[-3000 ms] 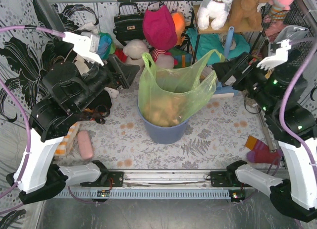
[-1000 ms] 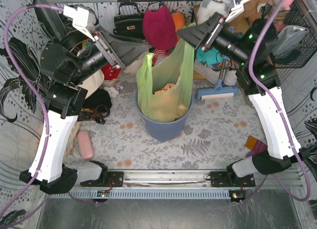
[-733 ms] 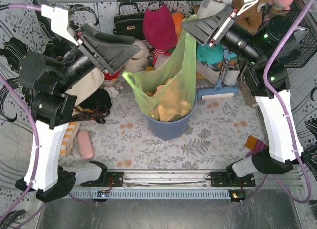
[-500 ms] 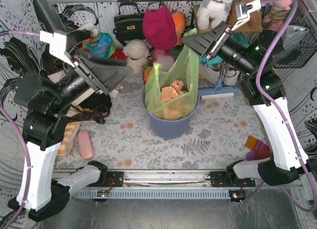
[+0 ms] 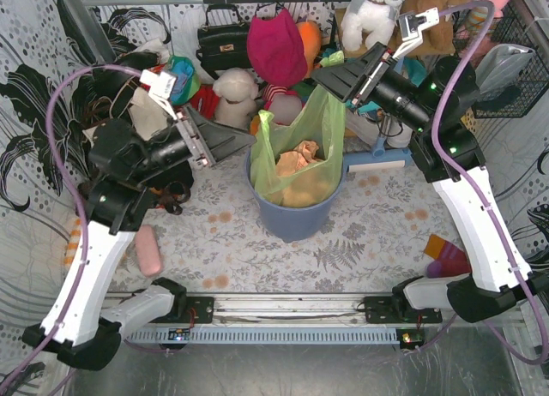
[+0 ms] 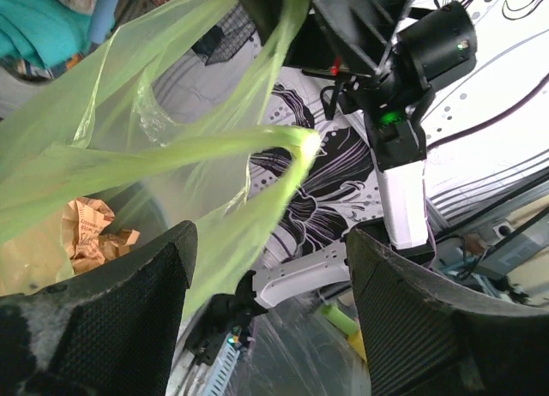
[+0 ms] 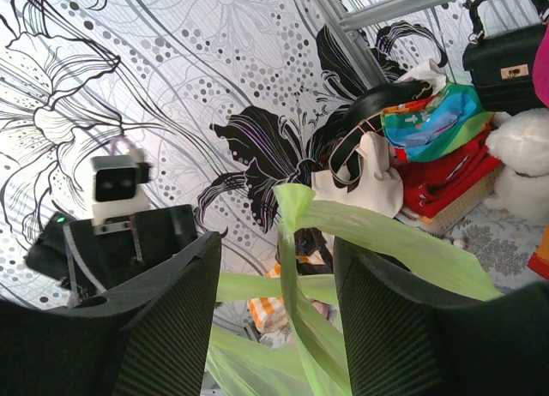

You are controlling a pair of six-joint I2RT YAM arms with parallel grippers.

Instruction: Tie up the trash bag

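The trash bag (image 5: pixel 296 169) is thin light-green plastic and sits in the round blue bin (image 5: pixel 292 218), with crumpled tan paper (image 5: pixel 296 156) inside. Its right handle rises to my right gripper (image 5: pixel 330 75). In the right wrist view that gripper (image 7: pixel 276 242) is open, and the green handle strip (image 7: pixel 296 267) stands between the spread fingers without being clamped. My left gripper (image 5: pixel 236 141) is open just left of the bag's left handle tip (image 5: pixel 264 117). In the left wrist view it (image 6: pixel 270 237) holds nothing, and the bag (image 6: pixel 129 147) hangs above and to the left.
A black handbag (image 5: pixel 225 38), a magenta bag (image 5: pixel 276 45), plush toys (image 5: pixel 373 15) and a cream tote (image 7: pixel 369 177) crowd the back. A white roller (image 5: pixel 377 163) lies right of the bin. A pink object (image 5: pixel 147 250) lies at left and a red sock (image 5: pixel 448 257) at right.
My left gripper pulled the left handle out to the left, then let it go, and the bag slumped back over the bin. The left arm has since dropped and moved toward the bag.
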